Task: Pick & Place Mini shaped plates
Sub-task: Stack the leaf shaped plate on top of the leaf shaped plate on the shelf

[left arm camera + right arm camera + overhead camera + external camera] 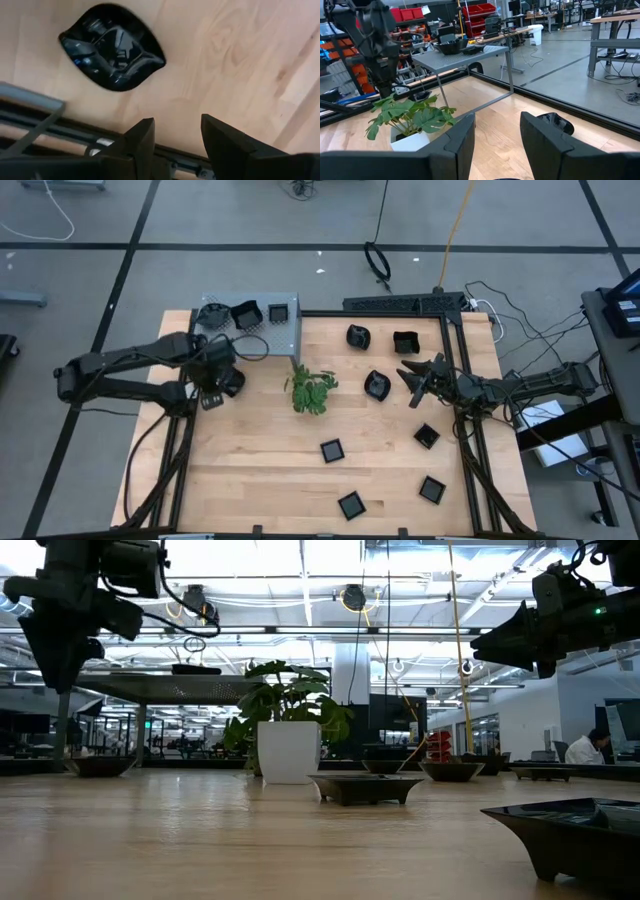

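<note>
The left gripper point(213, 392) is held above the table point(250, 470) at its left edge, fingers point(141, 141) parted and empty. One rounded mini plate point(112, 46) lies on the wood just ahead of those fingertips, untouched. The right gripper point(412, 380) is raised, open and empty, just beside another rounded plate point(377, 386).

Eleven mini shaped plates point(332, 450), one plant point(311, 391), one perforated stand point(262, 323).
</note>
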`<state>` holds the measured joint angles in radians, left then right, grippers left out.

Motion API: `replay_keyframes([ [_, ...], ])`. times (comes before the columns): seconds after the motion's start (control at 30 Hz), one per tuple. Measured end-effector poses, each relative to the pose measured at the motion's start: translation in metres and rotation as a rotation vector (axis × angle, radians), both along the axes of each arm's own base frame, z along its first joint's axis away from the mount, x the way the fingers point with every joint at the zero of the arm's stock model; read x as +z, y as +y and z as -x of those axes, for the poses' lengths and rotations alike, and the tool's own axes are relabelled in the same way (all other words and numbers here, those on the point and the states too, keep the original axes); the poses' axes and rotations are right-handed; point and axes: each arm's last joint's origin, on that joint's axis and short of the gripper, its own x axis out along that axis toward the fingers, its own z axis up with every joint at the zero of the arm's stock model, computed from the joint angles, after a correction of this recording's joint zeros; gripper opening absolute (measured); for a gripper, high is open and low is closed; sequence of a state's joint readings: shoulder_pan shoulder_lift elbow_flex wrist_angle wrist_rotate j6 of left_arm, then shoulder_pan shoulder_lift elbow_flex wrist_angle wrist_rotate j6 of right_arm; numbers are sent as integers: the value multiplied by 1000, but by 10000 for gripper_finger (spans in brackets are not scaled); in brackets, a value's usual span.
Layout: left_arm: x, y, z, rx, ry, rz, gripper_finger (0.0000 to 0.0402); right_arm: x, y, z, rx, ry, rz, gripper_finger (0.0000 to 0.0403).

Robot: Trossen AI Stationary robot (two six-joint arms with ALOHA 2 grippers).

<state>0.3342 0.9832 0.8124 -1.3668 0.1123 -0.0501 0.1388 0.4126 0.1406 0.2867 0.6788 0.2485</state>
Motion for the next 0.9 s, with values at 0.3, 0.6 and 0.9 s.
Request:
replay_keyframes([
  [0.3,0,-18,-13,-145,-76,-29,166,0,0,0,0,0,0,145],
  [0.6,-23,-30,-21,94,-99,-130,166,0,0,0,0,0,0,146],
  [0.9,-61,-33,-25,316,-219,-302,166,0,0,0,0,0,0,146],
])
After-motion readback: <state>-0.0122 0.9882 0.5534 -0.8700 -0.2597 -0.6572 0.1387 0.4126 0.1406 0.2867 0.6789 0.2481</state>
